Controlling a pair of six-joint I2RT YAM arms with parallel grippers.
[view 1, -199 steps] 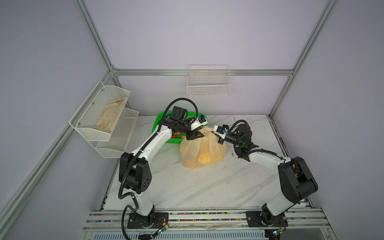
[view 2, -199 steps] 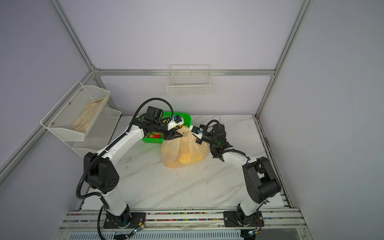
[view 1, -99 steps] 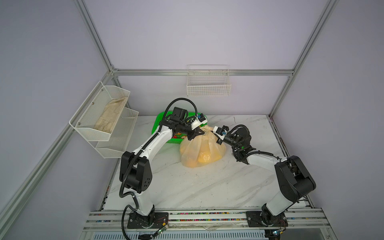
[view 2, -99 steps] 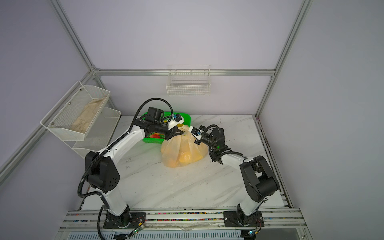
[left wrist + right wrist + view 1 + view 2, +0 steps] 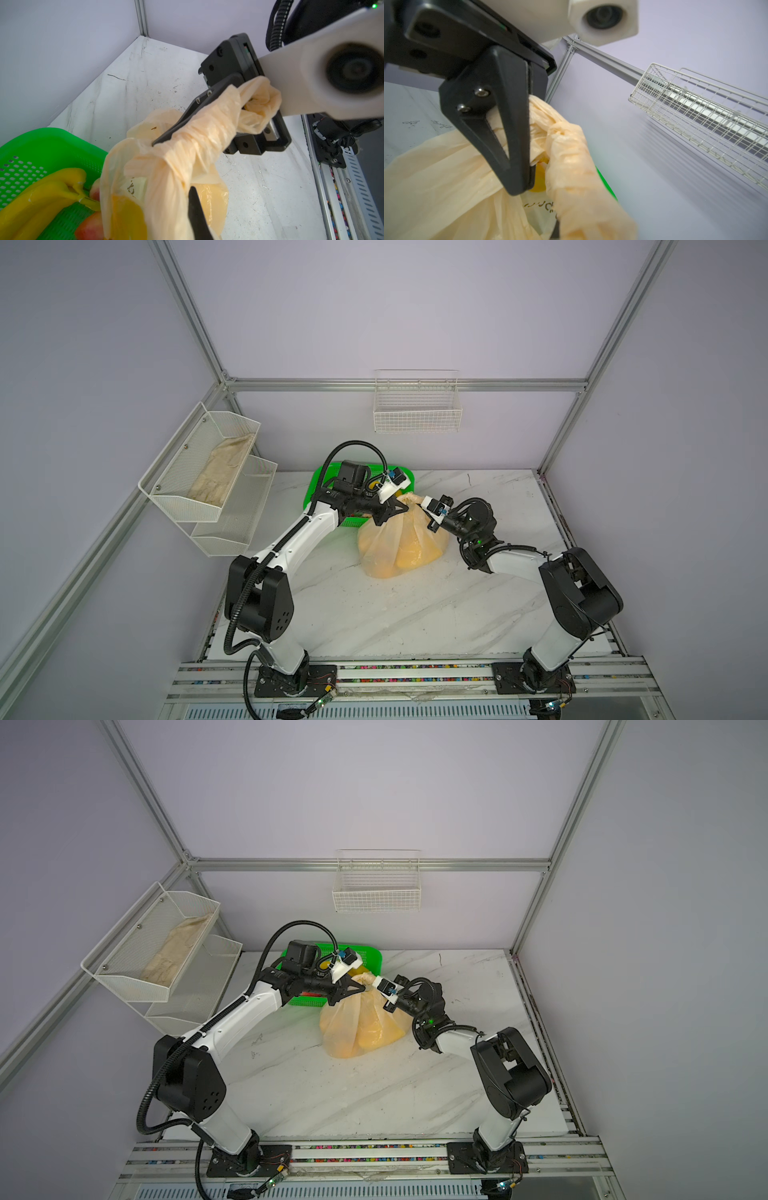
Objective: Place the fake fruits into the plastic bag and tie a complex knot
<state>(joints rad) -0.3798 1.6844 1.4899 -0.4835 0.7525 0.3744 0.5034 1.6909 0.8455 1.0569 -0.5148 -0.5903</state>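
The plastic bag (image 5: 386, 549) of yellow fruits (image 5: 411, 560) sits beside the green basket (image 5: 321, 483). The left gripper (image 5: 519, 184) pinches it near the top, and the right gripper (image 5: 154, 144), pressed together, pinches a handle strip (image 5: 207, 133).

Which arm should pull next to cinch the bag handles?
Right, probably. The right gripper is shut on the handle strip wound along its finger, with bare table behind it. The left gripper, shut on the plastic bag, backs onto the green basket.
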